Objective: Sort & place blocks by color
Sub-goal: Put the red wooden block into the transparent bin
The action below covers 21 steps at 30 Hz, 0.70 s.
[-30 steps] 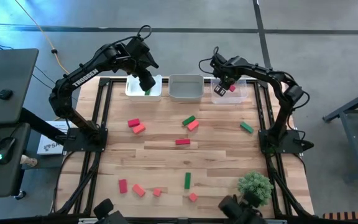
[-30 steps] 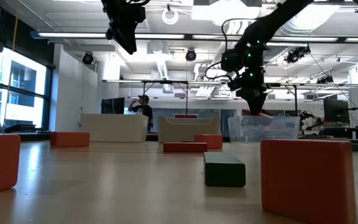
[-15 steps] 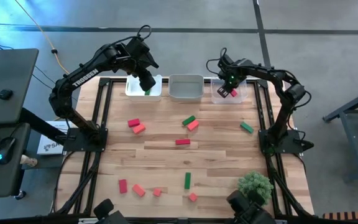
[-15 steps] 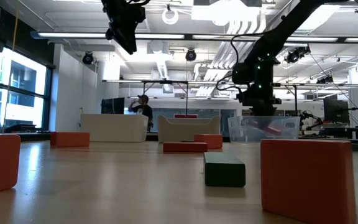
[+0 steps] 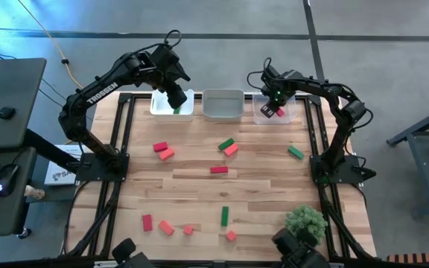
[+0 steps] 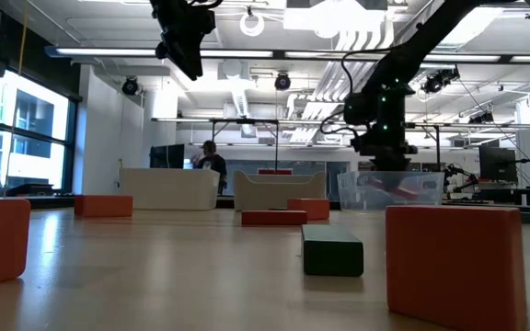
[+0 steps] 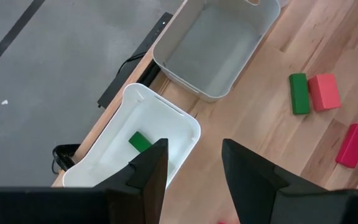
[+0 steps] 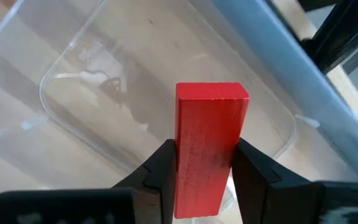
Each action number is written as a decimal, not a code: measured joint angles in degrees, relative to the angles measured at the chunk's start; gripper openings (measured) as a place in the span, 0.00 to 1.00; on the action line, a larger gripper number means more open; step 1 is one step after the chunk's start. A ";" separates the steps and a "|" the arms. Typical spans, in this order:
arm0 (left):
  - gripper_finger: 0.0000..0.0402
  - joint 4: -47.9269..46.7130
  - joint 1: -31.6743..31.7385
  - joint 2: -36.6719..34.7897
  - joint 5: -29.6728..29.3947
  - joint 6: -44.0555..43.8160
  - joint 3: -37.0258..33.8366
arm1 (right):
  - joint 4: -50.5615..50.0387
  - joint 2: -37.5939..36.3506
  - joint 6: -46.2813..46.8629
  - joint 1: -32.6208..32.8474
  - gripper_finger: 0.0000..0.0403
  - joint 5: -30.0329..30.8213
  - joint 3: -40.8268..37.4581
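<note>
**Desk editor:** What does the frame hold, left to right?

**Photographer:** The left end effector (image 5: 176, 99) hangs above the white plastic tray (image 5: 187, 110), its fingers (image 7: 148, 171) parted around nothing; one small green block (image 7: 140, 142) lies in that tray. Beside it is the grey rectangular tray (image 5: 223, 105), bare as far as I can see. Beyond the grey tray, the right end effector (image 5: 275, 103) hovers over the clear plastic tray (image 5: 289, 112), clenched on a red wooden bar block (image 8: 211, 146) that lies about level, crosswise between the fingers.

**Desk editor:** And the risk?

**Photographer:** In my judgement, the drop. Let go from this height, the level bar could strike the clear tray's floor, bounce and tip over the wall onto the wooden desk (image 5: 259, 186). It might also swing as the fingers part.

**Desk editor:** Anything else?

**Photographer:** About a dozen green, red and salmon-pink blocks (image 5: 224, 146) lie scattered on the desk on the near side of the grey tray. Red and salmon are close shades, so a mix-up seems possible.
</note>
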 joint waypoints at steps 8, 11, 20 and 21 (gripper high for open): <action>0.35 0.02 -0.02 0.00 0.00 0.01 0.00 | -0.85 0.13 1.43 0.00 0.24 -0.98 0.02; 0.35 0.02 -0.02 0.00 -0.01 0.04 0.00 | -0.87 0.13 1.51 0.00 0.27 -1.00 0.02; 0.35 0.02 -0.02 0.00 -0.01 0.04 0.01 | -0.87 0.13 1.78 0.00 0.37 -0.53 0.02; 0.35 0.02 -0.02 0.00 0.00 0.02 0.00 | -0.86 0.13 1.78 0.00 0.36 -0.53 0.02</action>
